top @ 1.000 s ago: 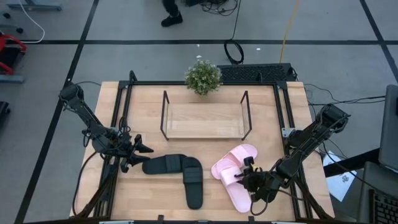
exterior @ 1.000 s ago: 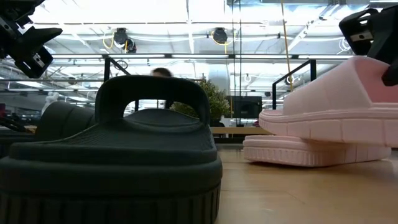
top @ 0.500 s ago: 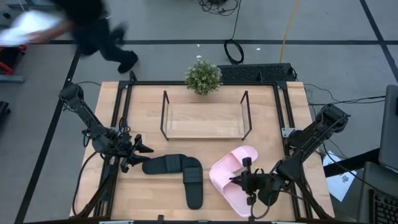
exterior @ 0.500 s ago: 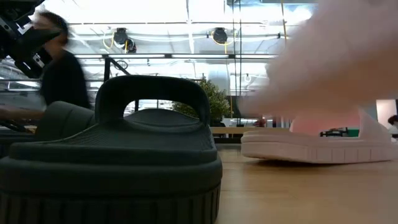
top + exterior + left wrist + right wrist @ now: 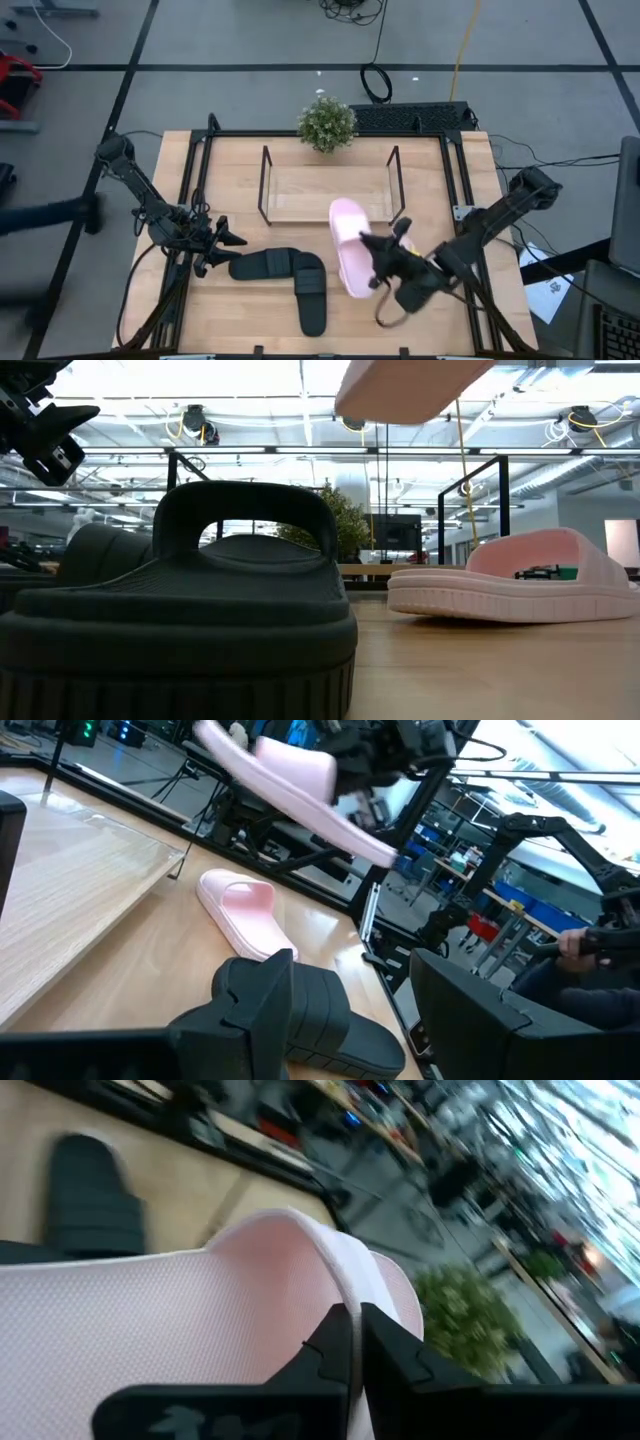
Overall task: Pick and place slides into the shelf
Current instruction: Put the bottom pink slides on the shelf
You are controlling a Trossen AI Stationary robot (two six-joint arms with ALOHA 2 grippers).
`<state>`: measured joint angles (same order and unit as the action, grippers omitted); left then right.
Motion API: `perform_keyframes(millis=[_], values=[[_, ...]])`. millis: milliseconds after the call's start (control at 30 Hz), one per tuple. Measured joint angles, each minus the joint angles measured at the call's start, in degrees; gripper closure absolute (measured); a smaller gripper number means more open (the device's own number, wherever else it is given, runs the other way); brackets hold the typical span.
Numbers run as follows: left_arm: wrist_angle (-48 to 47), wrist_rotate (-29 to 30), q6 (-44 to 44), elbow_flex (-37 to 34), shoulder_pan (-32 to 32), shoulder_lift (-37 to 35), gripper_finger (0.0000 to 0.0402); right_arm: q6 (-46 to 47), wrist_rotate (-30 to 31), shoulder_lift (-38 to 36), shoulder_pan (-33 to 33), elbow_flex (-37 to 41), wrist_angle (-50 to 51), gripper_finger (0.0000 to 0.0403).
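My right gripper (image 5: 383, 262) is shut on one pale pink slide (image 5: 349, 245), held in the air over the table's middle, in front of the shelf (image 5: 330, 193). The same slide shows in the left wrist view (image 5: 290, 785). The second pink slide (image 5: 240, 908) lies sole down on the table; in the high view it is partly hidden. Two black slides (image 5: 270, 264) (image 5: 311, 296) lie sole down at the near middle. My left gripper (image 5: 228, 238) is open and empty, just left of the black slides. My right gripper pinches the pink slide at the edge of its wide strap (image 5: 340, 1295) between its two fingers. The fingers (image 5: 330, 1345) come from the table's right side, across the slide. The slide is lifted clear of the table, tilted, its length running near to far.
A small potted plant (image 5: 326, 123) stands at the far edge behind the shelf. Black rails (image 5: 200, 170) frame the wooden tabletop. A person's leg (image 5: 50, 215) shows on the floor left of the table.
My right gripper has lifted the pink slide off the other pink slide and carried it up and toward the table's left and far edge, toward the shelf. The slide has turned so that it runs near to far. A person has walked past beyond the table.
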<state>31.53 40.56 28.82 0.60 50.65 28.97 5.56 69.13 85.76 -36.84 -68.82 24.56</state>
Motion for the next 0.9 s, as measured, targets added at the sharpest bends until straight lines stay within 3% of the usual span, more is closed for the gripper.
perform_keyframes(millis=[433, 900], values=[[0.00, -0.03, -0.10, 0.00, 0.00, 0.00, 0.0204, 13.80, -3.37, 0.00, 10.82, 0.62, 20.59, 0.0402], [-0.02, -0.07, -1.75, 0.00, 0.00, 0.00, 0.0204, 0.56, -4.08, 0.00, 18.86, 8.37, 20.96, 0.0403]])
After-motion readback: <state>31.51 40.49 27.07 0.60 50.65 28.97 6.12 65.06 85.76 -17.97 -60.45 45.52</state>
